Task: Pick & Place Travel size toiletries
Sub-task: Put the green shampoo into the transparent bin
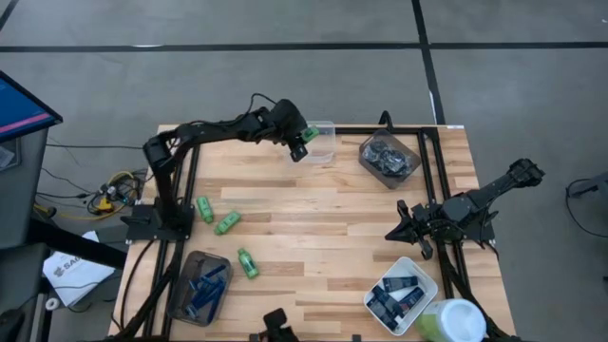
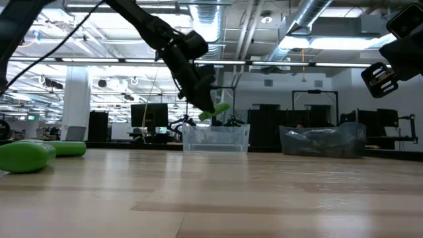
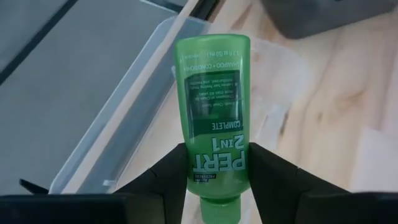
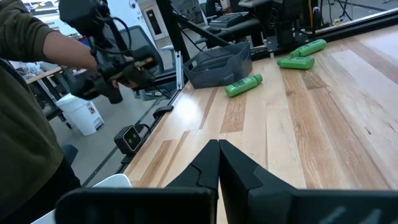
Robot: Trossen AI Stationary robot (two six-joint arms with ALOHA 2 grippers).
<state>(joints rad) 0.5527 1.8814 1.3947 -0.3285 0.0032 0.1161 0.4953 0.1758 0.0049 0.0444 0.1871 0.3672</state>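
Left pincer (image 1: 302, 142) grips our green bottle (image 3: 212, 124) above the clear tub (image 1: 323, 142). We keep the right pincer (image 4: 217, 155) clenched, empty, over the tabletop (image 1: 323, 214).

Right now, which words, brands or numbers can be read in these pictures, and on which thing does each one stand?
"PERT", "2 IN 1" and "COMPLETE": on the green bottle held in the left claw.
Smaller print on the same bottle: too small to read.
The other green bottles: label not readable.
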